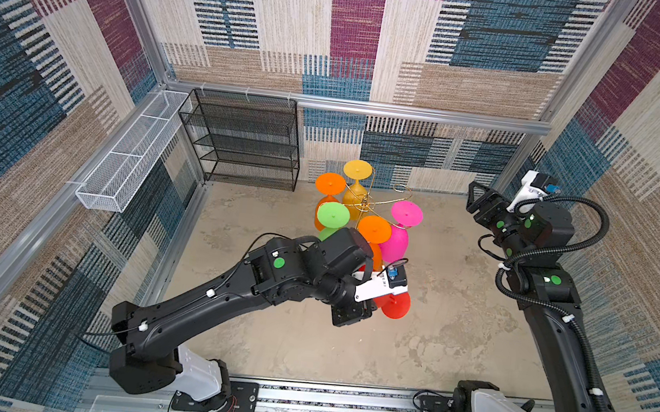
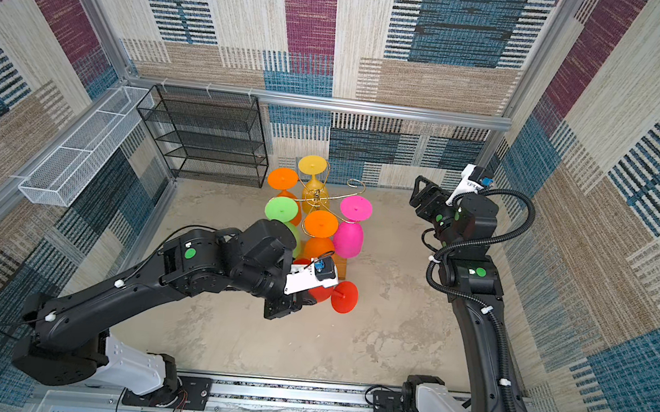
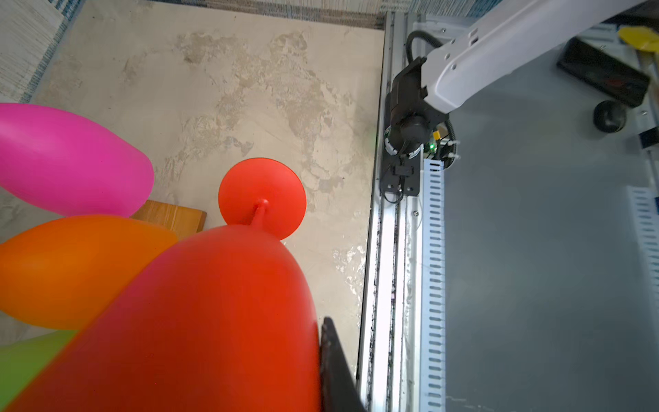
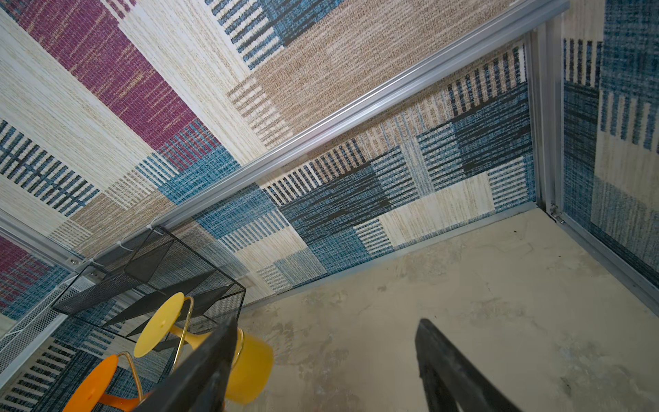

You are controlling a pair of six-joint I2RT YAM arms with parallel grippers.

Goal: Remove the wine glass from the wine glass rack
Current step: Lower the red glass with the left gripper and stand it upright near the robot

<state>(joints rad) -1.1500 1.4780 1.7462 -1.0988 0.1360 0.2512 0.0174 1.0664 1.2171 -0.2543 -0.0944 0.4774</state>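
The red wine glass (image 1: 395, 305) is off the wine glass rack (image 1: 366, 202). It is held on its side just in front of the rack, with its round foot pointing to the right in both top views. Its bowl is tucked under the left arm's wrist camera. The left gripper (image 1: 372, 305) is pressed together on the bowl end of the glass. In the left wrist view the red bowl fills the near part of the picture, with one black finger (image 3: 333, 360) against its edge. The glass is held clear of the desk (image 1: 432, 330).

The rack's wooden base (image 3: 171, 215) shows just behind the red foot in the left wrist view. Five glasses hang upside down from the gold wire arms, feet uppermost:
- a yellow glass (image 1: 358, 169) at the back
- an orange glass (image 1: 330, 183) beside the yellow one
- a green glass (image 1: 333, 214), nearest the left arm
- a second orange glass (image 1: 374, 229) at the front
- a pink glass (image 1: 406, 214) on the right

The right gripper (image 1: 474, 197) hangs well apart from the rack, near the right wall, with its jaws spread and nothing between them.

A black mesh shelf (image 1: 243, 139) stands against the back wall to the left of the rack. A long white mesh basket (image 1: 129, 152) is fixed along the left wall.
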